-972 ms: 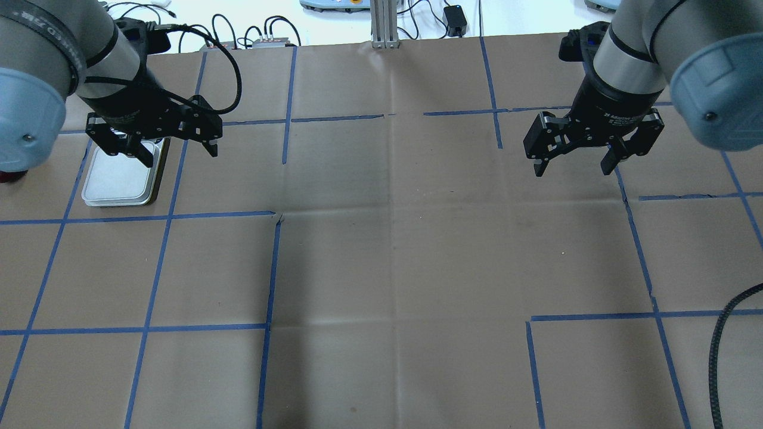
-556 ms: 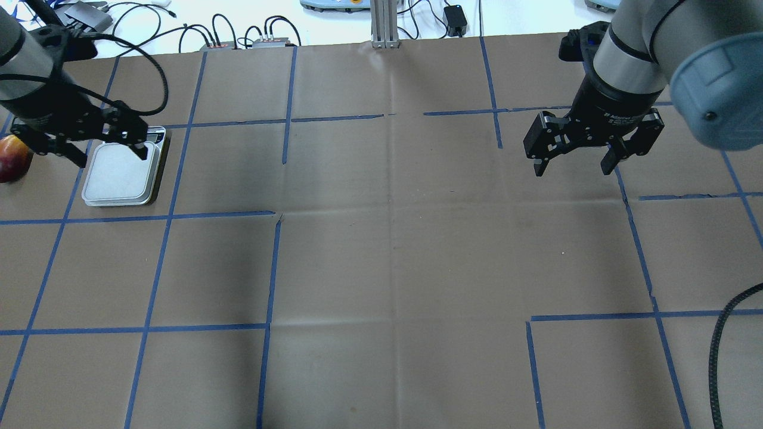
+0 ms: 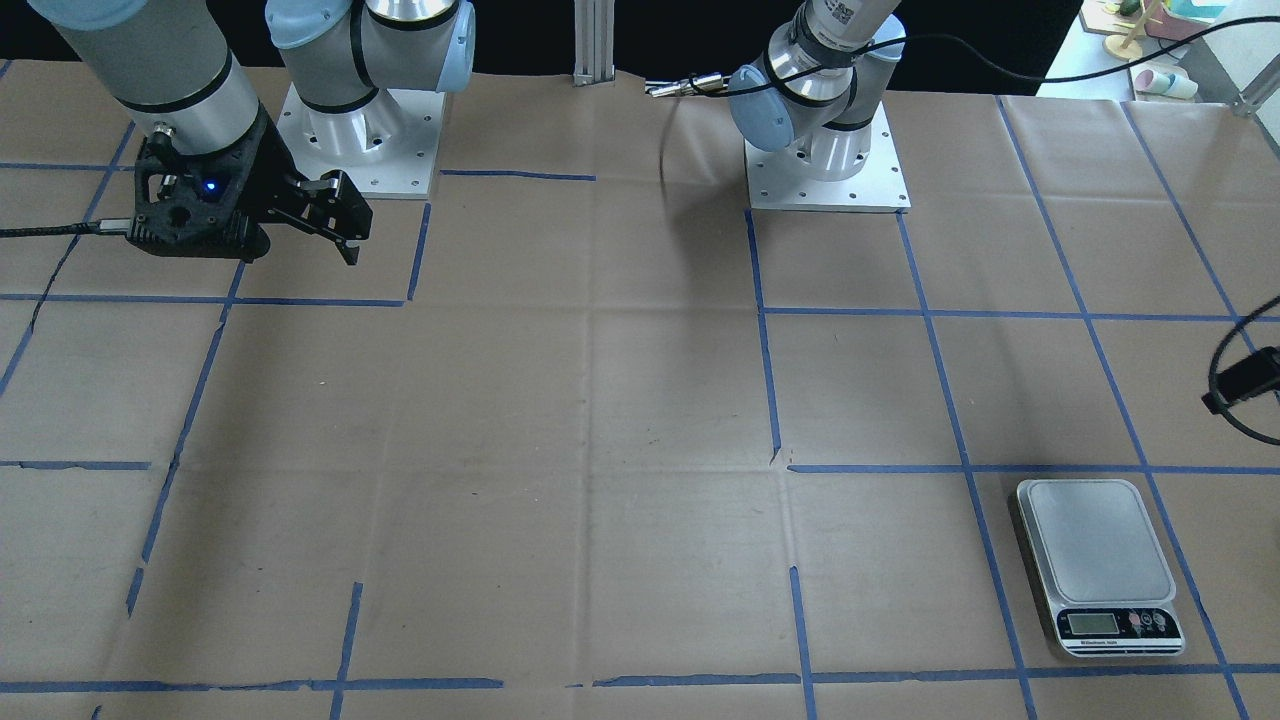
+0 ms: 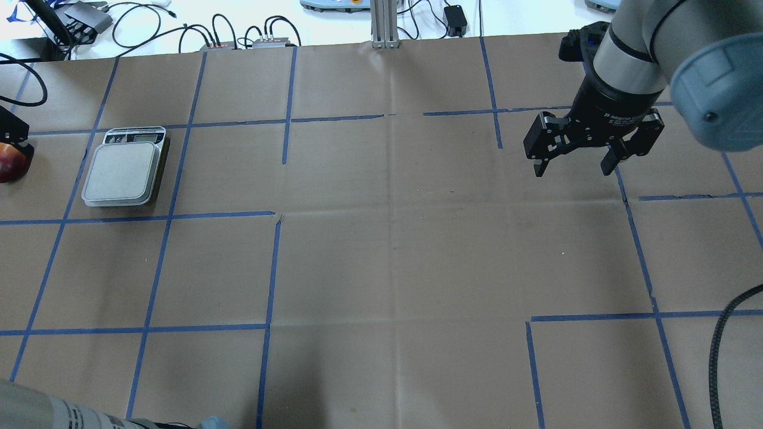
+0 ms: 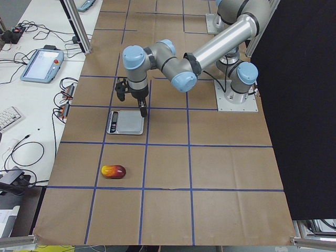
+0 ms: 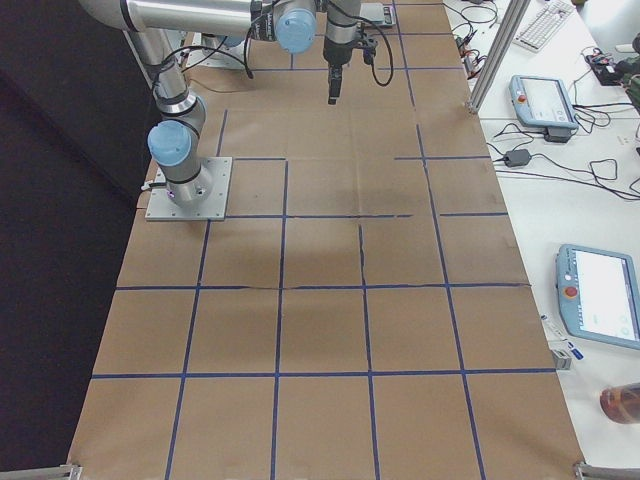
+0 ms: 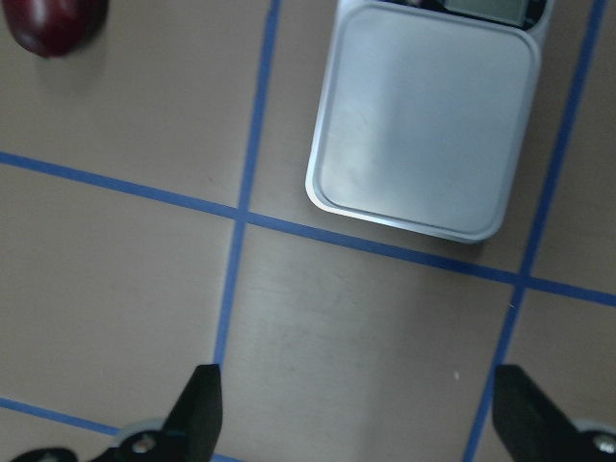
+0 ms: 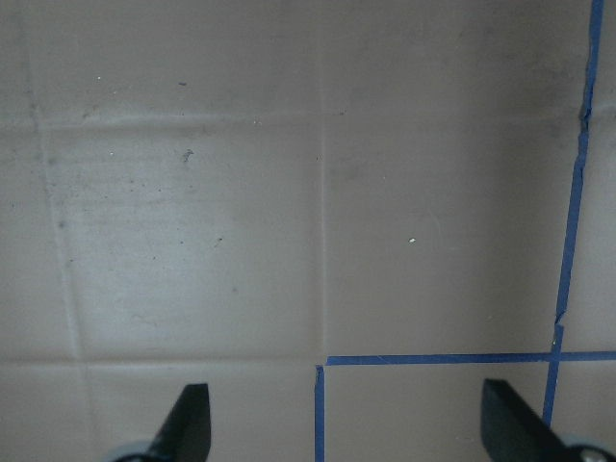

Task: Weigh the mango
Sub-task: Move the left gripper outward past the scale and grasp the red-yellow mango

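Note:
The mango (image 4: 11, 163), red fading to yellow, lies on the brown paper at the far left edge of the overhead view, left of the silver scale (image 4: 121, 173). It also shows in the exterior left view (image 5: 114, 171) and at the top left of the left wrist view (image 7: 53, 21). The scale's platform (image 7: 423, 125) is bare. My left gripper (image 7: 356, 390) is open and empty, above the paper and apart from both mango and scale. Only a black part of it shows at the overhead view's left edge. My right gripper (image 4: 573, 169) is open and empty over bare paper at the far right.
Blue tape lines grid the brown paper. An aluminium post (image 4: 384, 24) and cables stand at the table's far edge. A black cable (image 4: 718, 357) hangs at the near right. The arm bases (image 3: 825, 160) are bolted at the robot's side.
My left arm has swung left from over the scale toward the mango, almost out of the overhead view, and the scale now shows uncovered. The right arm has not moved.

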Motion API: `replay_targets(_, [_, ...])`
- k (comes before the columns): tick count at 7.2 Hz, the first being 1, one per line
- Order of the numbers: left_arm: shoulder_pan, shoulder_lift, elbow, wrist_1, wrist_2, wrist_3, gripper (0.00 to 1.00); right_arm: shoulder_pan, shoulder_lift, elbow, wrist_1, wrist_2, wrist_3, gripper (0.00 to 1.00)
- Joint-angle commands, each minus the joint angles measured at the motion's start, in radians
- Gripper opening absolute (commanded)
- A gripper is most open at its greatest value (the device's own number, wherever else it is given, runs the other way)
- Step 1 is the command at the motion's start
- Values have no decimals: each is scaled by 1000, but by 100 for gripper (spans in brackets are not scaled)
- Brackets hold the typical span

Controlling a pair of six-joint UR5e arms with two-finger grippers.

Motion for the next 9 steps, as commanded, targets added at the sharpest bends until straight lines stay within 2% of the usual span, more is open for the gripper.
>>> replay_targets(1, [69,-270,260,2,1,5,100,0,0,0,0,0,0,100])
replay_targets(2, [78,-381,366,11,-10,27,99,0,0,0,0,0,0,100])
replay_targets(3, [91,-467,468,18,-12,146,99,0,0,0,0,0,0,100])
replay_targets(5, [125,-609,624,21,-64,211,99,0,0,0,0,0,0,100])
replay_targets(6, [123,-635,661,20,-67,242,99,0,0,0,0,0,0,100])
replay_targets(8, [123,-652,672,23,-126,349,99,0,0,0,0,0,0,100])
replay_targets(9, [123,-670,672,21,-127,348,99,0,0,0,0,0,0,100])
